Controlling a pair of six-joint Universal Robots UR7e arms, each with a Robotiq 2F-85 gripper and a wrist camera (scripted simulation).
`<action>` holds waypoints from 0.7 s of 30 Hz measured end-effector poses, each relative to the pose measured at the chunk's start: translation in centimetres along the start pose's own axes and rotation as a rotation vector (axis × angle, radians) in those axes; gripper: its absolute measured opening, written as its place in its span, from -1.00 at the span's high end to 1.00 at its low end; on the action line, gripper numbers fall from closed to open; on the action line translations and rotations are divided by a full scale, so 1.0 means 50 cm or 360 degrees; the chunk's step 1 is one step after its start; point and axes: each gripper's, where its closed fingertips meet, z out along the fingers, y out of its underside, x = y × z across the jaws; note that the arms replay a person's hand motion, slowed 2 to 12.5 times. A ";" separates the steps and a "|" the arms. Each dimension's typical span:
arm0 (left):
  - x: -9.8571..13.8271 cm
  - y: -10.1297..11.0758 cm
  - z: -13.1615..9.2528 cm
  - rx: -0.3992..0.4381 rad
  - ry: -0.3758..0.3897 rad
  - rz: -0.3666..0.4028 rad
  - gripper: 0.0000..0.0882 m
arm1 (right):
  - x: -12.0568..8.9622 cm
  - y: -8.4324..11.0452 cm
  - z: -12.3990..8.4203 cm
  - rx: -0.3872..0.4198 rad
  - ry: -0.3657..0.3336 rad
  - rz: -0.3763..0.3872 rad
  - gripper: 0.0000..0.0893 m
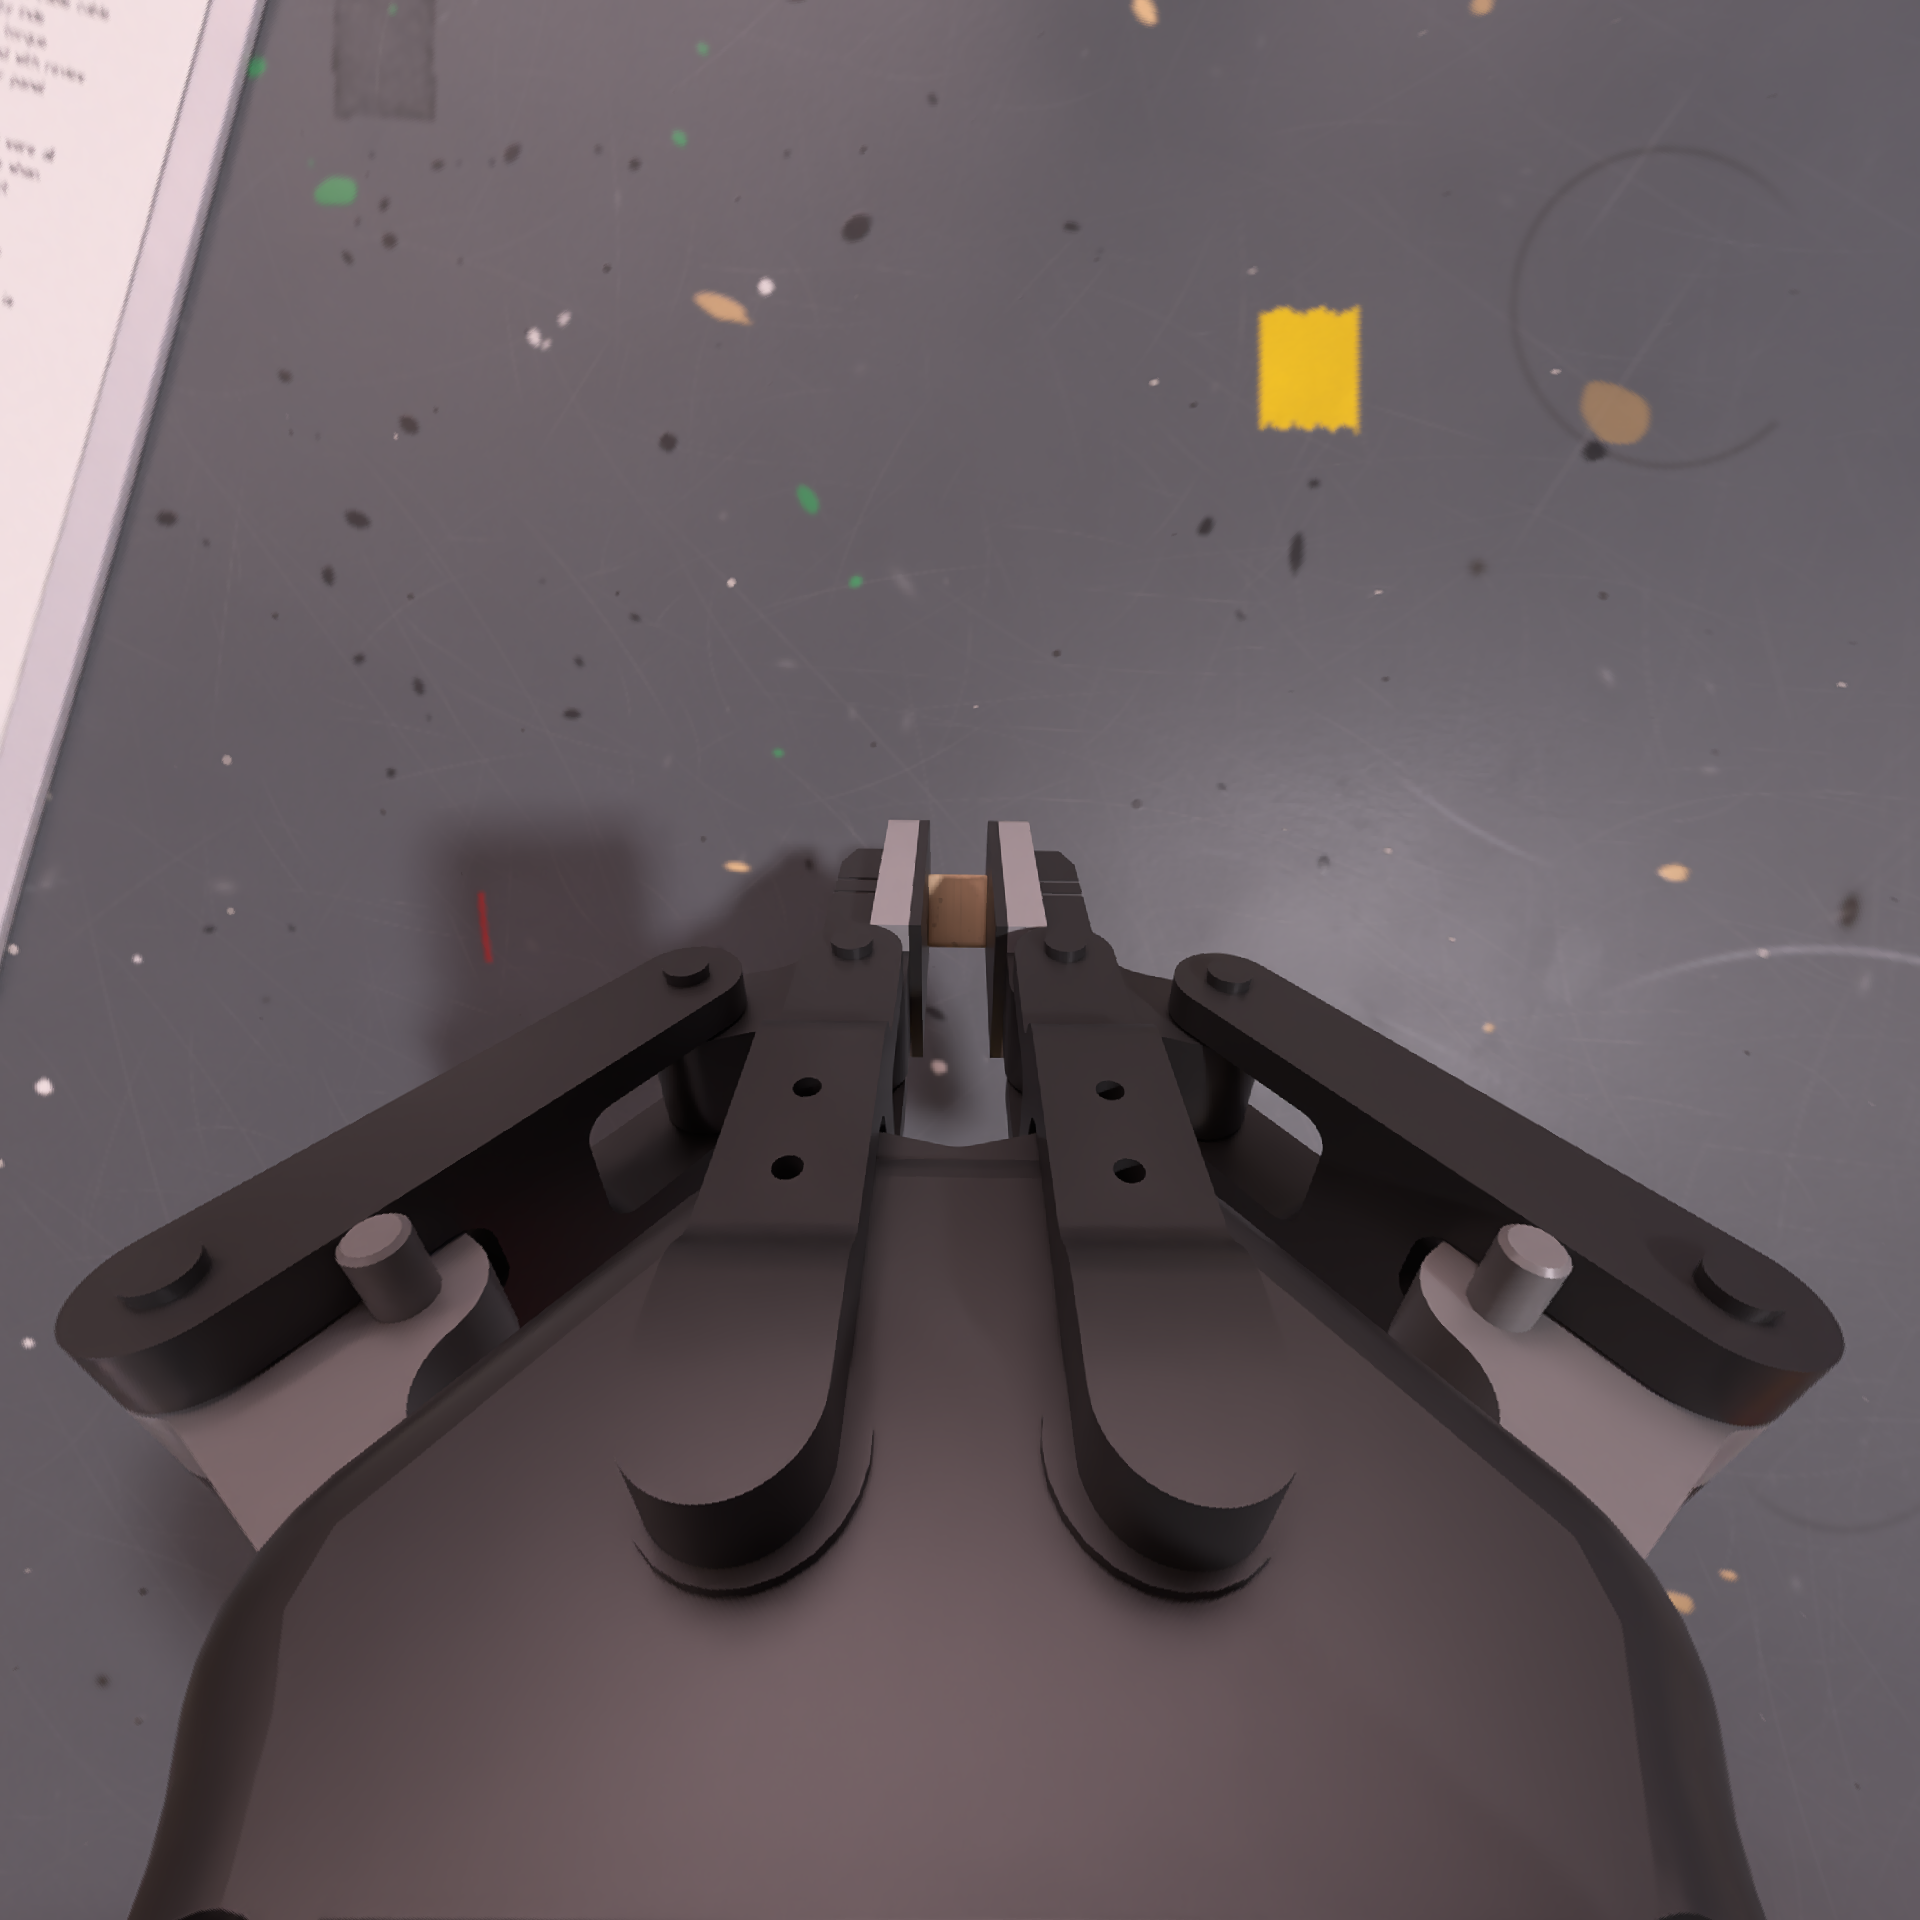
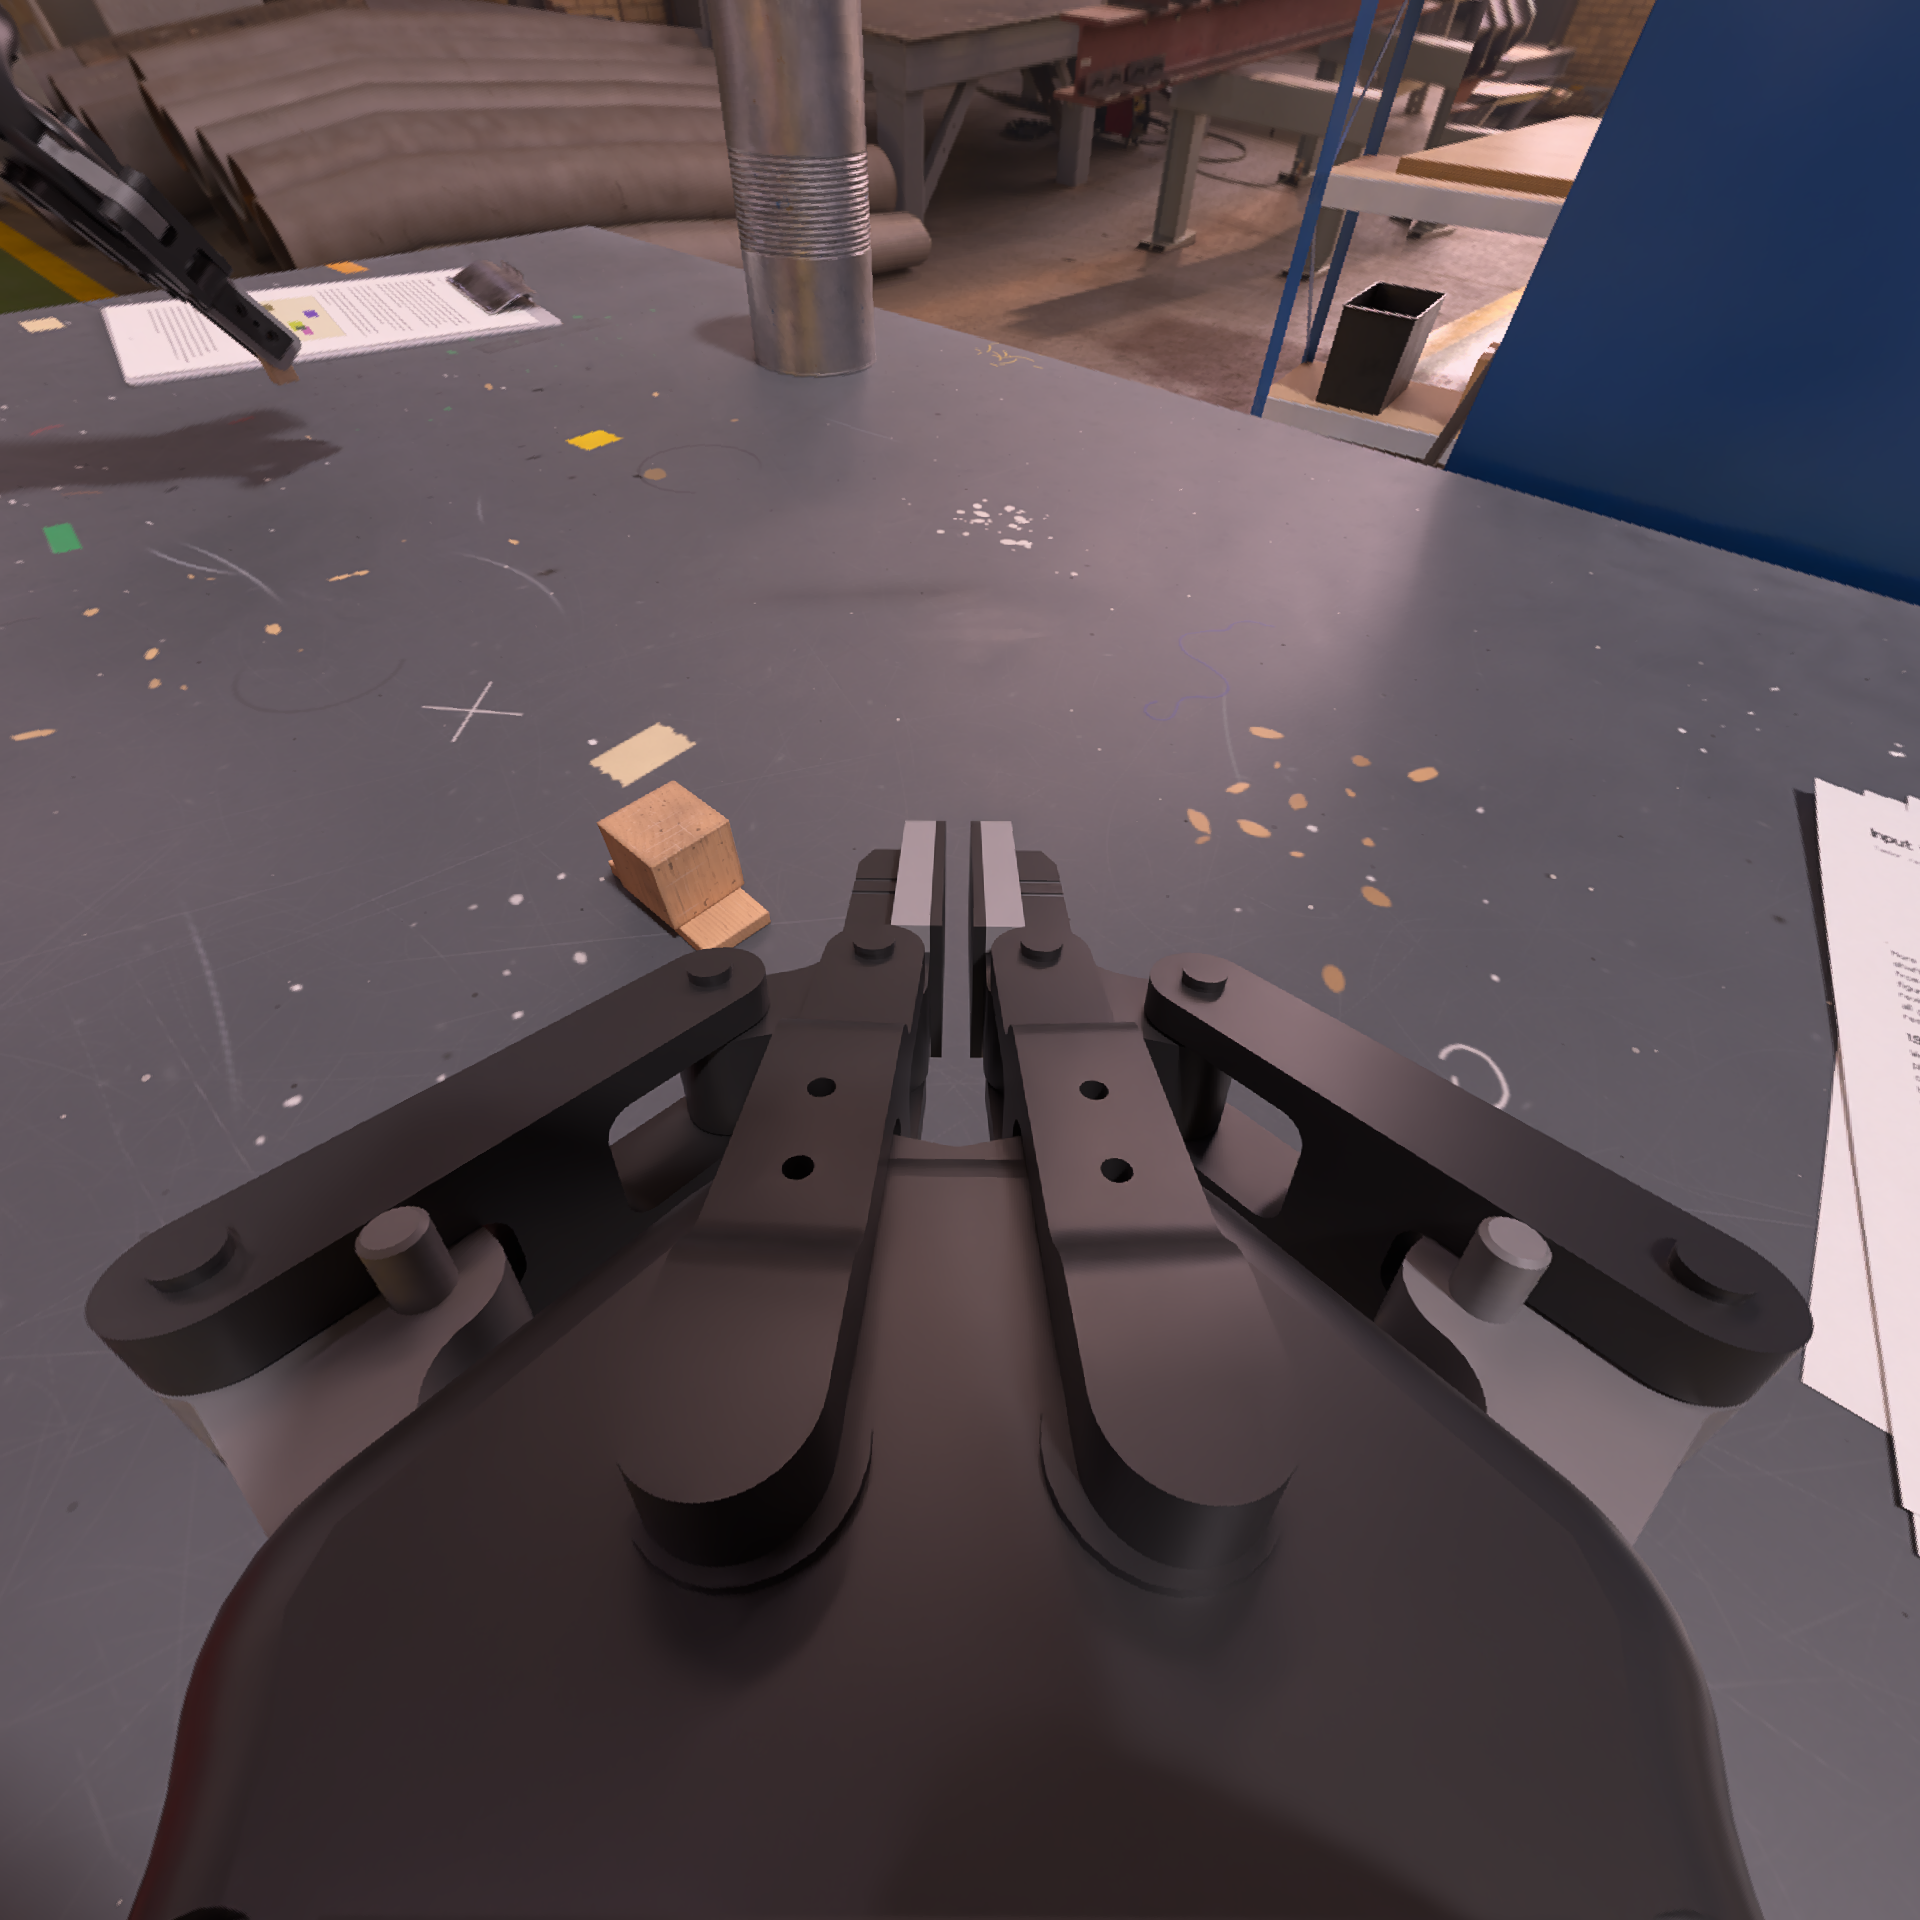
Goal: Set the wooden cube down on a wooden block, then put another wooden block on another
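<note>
The left gripper hangs above the table, tilted forward, its pads clamped on a small block. In the right wrist view it shows far left, slanting down to the right. The right gripper hovers low, pads nearly together with a thin gap, holding nothing.

Scuffed grey paint-flecked surface and what lies on it.

Just left of the right pincer tips, a pale wooden cube rests on a thin flat wooden block; a beige tape strip lies just beyond. Far left ahead: yellow tape square, green tape patch, white printed sheet. White papers lie right of the pincer.
</note>
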 end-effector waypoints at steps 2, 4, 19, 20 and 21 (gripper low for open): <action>0.011 -0.007 -0.012 0.0013 0.0017 0.0035 0.78 | 0.000 0.001 0.000 -0.0002 -0.0001 0.0001 0.91; 0.025 -0.015 -0.026 0.0031 0.0041 0.0073 0.78 | 0.000 0.001 0.001 -0.0003 -0.0002 0.0001 0.91; 0.214 -0.060 -0.142 0.0203 0.0241 0.0534 0.78 | -0.002 0.003 0.002 -0.0009 -0.0002 -0.0007 0.91; 0.233 -0.060 -0.149 0.0214 0.0260 0.0573 0.78 | -0.002 0.003 0.002 -0.0009 -0.0001 -0.0007 0.91; 0.251 -0.060 -0.156 0.0225 0.0278 0.0613 0.78 | -0.002 0.002 0.002 -0.0009 -0.0001 -0.0008 0.91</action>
